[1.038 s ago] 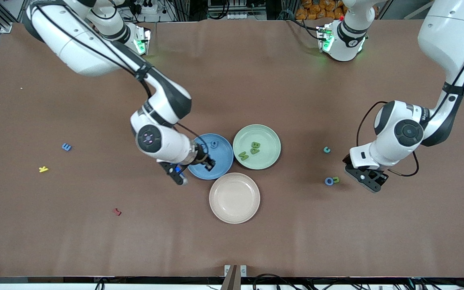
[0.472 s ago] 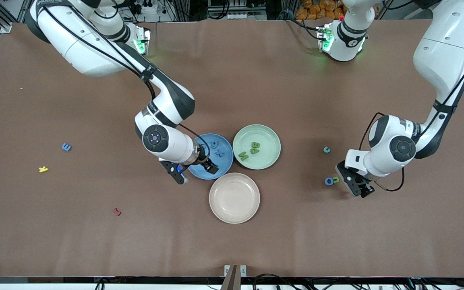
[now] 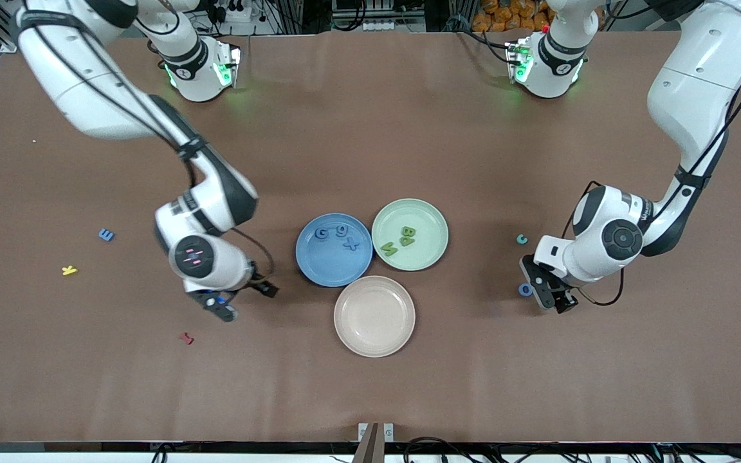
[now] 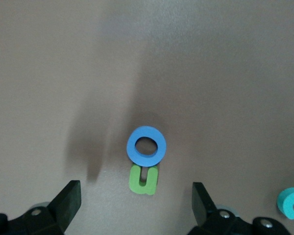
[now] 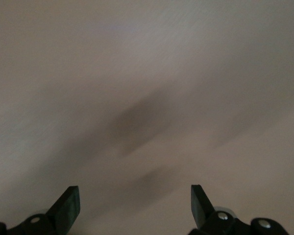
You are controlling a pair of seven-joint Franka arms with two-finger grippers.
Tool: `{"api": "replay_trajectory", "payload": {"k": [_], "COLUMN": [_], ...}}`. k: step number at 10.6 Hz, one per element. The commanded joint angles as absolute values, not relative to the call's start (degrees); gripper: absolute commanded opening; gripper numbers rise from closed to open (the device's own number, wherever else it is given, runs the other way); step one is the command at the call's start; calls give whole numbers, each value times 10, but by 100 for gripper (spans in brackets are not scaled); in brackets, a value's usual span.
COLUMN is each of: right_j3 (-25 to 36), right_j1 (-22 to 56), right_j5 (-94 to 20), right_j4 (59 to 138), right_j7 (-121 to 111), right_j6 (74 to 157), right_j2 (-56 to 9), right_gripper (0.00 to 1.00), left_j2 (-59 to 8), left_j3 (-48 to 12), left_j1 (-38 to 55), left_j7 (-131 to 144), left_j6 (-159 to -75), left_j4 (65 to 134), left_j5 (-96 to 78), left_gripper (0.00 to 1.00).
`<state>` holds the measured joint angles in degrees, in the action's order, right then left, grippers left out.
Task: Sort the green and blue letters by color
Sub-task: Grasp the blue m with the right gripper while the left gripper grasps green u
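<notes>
Three blue letters (image 3: 338, 236) sit in the blue plate (image 3: 319, 267) mid-frame up front, three green letters (image 3: 401, 239) in the green plate (image 3: 431, 222). Left wrist: left gripper (image 4: 134, 203) gaping wide over a blue O (image 4: 146, 146) touching a green U (image 4: 144, 180). Right wrist: right gripper (image 5: 134, 205) spread wide over bare table (image 5: 147, 73).

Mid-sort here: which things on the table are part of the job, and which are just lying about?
Job:
blue plate holding three blue letters
green plate holding three green letters
blue O touching green U, under the open left gripper
blue E
open right gripper

Lying about:
yellow letter
red letter
teal letter
pink plate
</notes>
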<state>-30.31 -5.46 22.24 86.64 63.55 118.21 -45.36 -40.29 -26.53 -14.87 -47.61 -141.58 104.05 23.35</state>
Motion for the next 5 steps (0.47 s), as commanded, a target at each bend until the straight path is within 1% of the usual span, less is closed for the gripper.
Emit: {"api": "replay_trajectory", "payload": {"k": [1, 2, 3, 4, 5], "right_j3": [-333, -333, -330, -327, -330], "right_j1": [-173, -203, -232, -279, -334], "right_j5": [241, 241, 243, 250, 265], "right_j4": [1048, 1124, 1190, 1229, 1248], "right_j7": [527, 508, 506, 505, 498], "right_j6": [1254, 1292, 1340, 1374, 1391], "right_j2": [-344, -297, -260, -245, -244], "right_gripper": [100, 100, 100, 100, 100], "left_j2": [-418, -420, -420, -420, -420], "left_j3": [-267, -267, -267, -267, -267], "left_j1": [-149, -149, -149, -149, -148], "left_j7": [-494, -494, -495, -496, -496], "left_j6": [-1418, -1422, -1424, -1426, -1428], "left_j4": [1030, 1030, 1030, 1031, 1031], "left_j5": [234, 234, 235, 239, 240], "left_gripper": [100, 100, 84, 44, 31]}}
